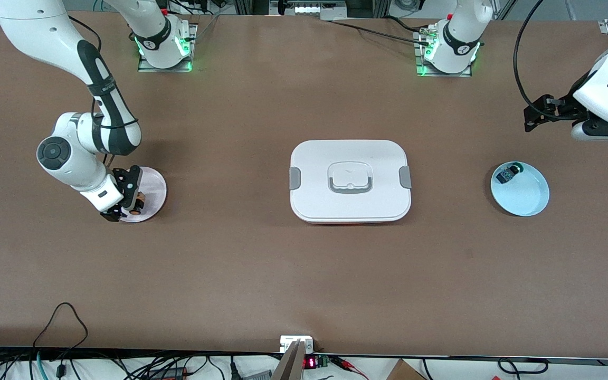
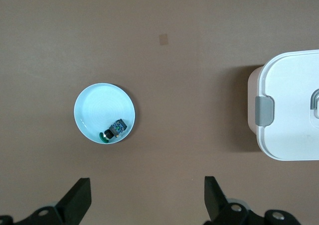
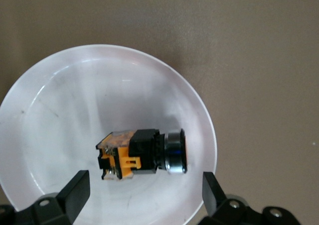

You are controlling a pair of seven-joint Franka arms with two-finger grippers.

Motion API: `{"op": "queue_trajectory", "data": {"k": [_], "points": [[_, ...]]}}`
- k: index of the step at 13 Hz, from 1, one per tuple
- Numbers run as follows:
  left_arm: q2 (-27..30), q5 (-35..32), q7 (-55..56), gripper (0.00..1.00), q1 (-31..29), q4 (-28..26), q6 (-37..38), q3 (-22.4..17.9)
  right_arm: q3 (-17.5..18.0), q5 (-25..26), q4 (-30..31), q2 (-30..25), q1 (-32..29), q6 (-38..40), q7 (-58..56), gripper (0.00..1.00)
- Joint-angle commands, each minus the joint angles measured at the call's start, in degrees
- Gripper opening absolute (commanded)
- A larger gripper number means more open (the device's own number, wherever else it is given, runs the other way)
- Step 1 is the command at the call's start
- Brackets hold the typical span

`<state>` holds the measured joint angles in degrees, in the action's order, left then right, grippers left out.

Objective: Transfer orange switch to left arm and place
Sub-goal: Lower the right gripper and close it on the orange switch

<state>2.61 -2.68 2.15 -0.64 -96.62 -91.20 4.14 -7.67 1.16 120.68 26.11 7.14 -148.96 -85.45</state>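
Orange switch (image 3: 142, 154) is lying on its side in the pink plate (image 1: 156, 182) near the right arm's end of the bench, roughly midway between the base edge and the camera edge; my right gripper (image 1: 127, 203) is hanging low over that plate with its fingers (image 3: 75, 190) spread wide and nothing between them, one on each side of the switch, which I judge is the stance for closing on it; nothing is being grasped yet.

My left gripper (image 2: 147, 197) is waiting, released and empty, up over the left arm's end of the bench, looking down on the pale blue plate (image 1: 531, 198); that plate is holding the green-capped part (image 1: 509, 171), not my target, so I judge it is the place for the switch to end.

White box (image 1: 350, 179) is sitting at the middle of the bench, squarely between the two plates; I am reckoning that is why the carry needs both arms and a handover clear of the lid.
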Motion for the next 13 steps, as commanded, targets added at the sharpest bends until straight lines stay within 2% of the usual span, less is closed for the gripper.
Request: {"op": "queue_trajectory", "data": {"k": [1, 13], "points": [[-0.06, 0.57, 0.57, 1.00, 0.29, 1.26, 1.20, 0.08, 0.81, -0.02, 0.43, -0.09, -0.37, -1.07, -0.95, 1.00], [-0.15, 0.57, 0.57, 1.00, 0.20, 1.26, 1.20, -0.01, 1.16, -0.37, 0.52, 1.31, -0.46, -3.35, -0.95, 1.00]]}}
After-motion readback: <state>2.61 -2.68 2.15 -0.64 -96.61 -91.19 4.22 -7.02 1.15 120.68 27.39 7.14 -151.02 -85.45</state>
